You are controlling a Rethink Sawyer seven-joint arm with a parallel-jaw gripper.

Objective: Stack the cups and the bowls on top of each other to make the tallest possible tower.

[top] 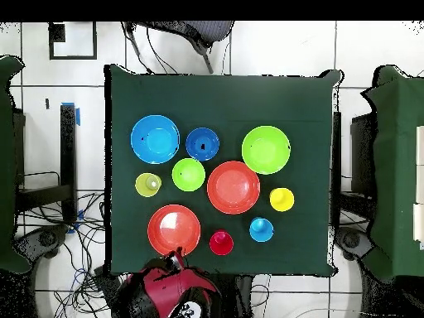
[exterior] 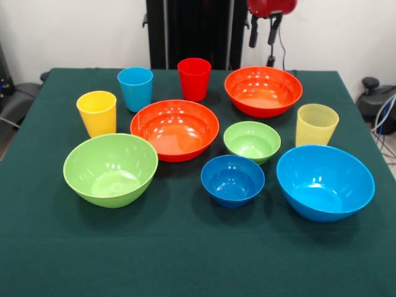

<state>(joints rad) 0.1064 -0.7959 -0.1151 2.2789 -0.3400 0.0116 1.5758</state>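
Every piece stands alone and upright on the green table (exterior: pixel 185 260); no tower shows. The cups are yellow (exterior: pixel 96 112), light blue (exterior: pixel 135 88), red (exterior: pixel 193 78) and ribbed pale yellow (exterior: pixel 316 124). Two orange-red bowls sit at the middle (exterior: pixel 174 129) and far right (exterior: pixel 263 90). In front are the big green bowl (exterior: pixel 110 169), small dark blue bowl (exterior: pixel 232 179) and big blue bowl (exterior: pixel 325 181), with the small green bowl behind the dark blue one. My gripper (exterior: pixel 263 32) hangs open and empty, high behind the far orange-red bowl (top: pixel 174 229). From overhead, the gripper (top: pixel 174 263) is at the table's edge.
Bare cloth stretches across the table's front strip in the front view. Cables (top: pixel 83 248) lie on the floor beside the table, and a chair (top: pixel 195 33) stands at the side opposite the robot. Other green-covered tables (top: pixel 397 166) flank it.
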